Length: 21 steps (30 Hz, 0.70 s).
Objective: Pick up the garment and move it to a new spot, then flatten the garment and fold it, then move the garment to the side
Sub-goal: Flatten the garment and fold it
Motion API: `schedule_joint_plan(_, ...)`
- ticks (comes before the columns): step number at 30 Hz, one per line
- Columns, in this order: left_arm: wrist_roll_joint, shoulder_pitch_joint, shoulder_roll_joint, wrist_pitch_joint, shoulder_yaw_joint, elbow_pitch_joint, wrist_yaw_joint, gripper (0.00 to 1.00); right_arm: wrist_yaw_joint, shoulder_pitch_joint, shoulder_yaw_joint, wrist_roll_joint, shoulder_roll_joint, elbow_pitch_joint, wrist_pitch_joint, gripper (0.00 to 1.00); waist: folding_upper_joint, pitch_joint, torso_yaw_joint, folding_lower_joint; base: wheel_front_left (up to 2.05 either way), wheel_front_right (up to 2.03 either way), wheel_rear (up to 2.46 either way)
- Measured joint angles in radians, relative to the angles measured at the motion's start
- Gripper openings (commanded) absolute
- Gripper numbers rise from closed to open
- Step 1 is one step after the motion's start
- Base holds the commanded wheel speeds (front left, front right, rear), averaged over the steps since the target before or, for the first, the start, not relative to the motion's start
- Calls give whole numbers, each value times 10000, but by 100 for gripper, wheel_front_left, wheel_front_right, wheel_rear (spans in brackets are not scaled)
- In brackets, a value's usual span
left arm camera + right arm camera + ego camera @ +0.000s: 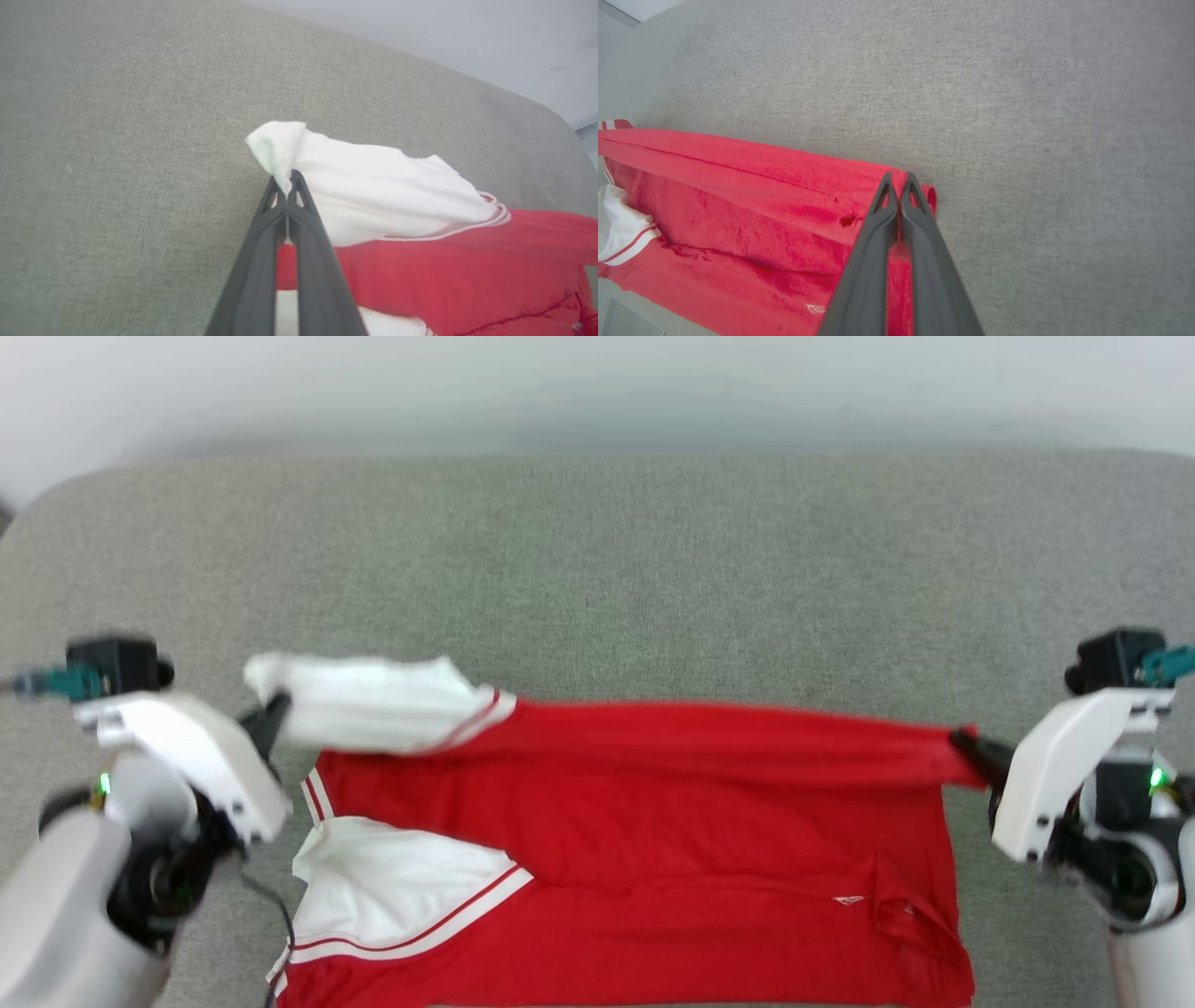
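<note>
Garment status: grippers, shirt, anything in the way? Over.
Left gripper shut on white sleeve tip. Right gripper shut on red corner. Garment far edge stretched between them, rest lying on grey cushion. No obstacle seen.

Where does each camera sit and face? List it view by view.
Head view: on the head, looking down at the garment on the grey surface; left hand and right hand show.
Left wrist view: along its fingers, shut on the white sleeve.
Right wrist view: along its fingers, shut on a red corner.
Shared: the garment.
</note>
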Motion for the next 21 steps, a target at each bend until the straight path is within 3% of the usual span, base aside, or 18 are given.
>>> schedule_joint_plan(7, -568, 2359, -274, -339, 12, -165, 451, 0, 0, 1468, -132, 199, 395, 88, -453, 0, 0, -452, 6, 0, 0, 0, 0)
schedule_joint_plan(8, -606, 2583, -391, -360, -46, -96, 502, 9, 0, 1634, -125, 209, 439, 144, -537, 1, 0, -485, 9, 0, 0, 0, 0)
schedule_joint_plan(9, -683, 2758, -506, -364, -88, -2, 514, 37, 0, 1799, -107, 238, 474, 221, -619, 68, 0, -501, 7, -1, 0, 0, 0)
schedule_joint_plan(10, -771, 2890, -644, -384, -130, 96, 512, 84, -2, 1976, -69, 224, 491, 295, -823, 100, 0, -507, 12, 0, 0, 0, 0)
schedule_joint_plan(11, -819, 2971, -788, -449, -167, 207, 493, 100, -2, 2101, -63, 230, 535, 380, -1032, 100, 0, -514, 20, -1, 0, 0, 0)
schedule_joint_plan(17, -412, 3111, -1198, -1576, -242, 629, 387, 100, -2, 2679, 224, 328, 552, 568, -1927, 100, 0, -761, -33, -1, 0, 0, 0)
schedule_joint_plan(21, 378, 3108, -1204, -2552, -320, 343, 677, 100, -2, 3060, 274, 420, 303, 81, -2268, 100, 0, -1057, -82, 0, 0, 0, 0)
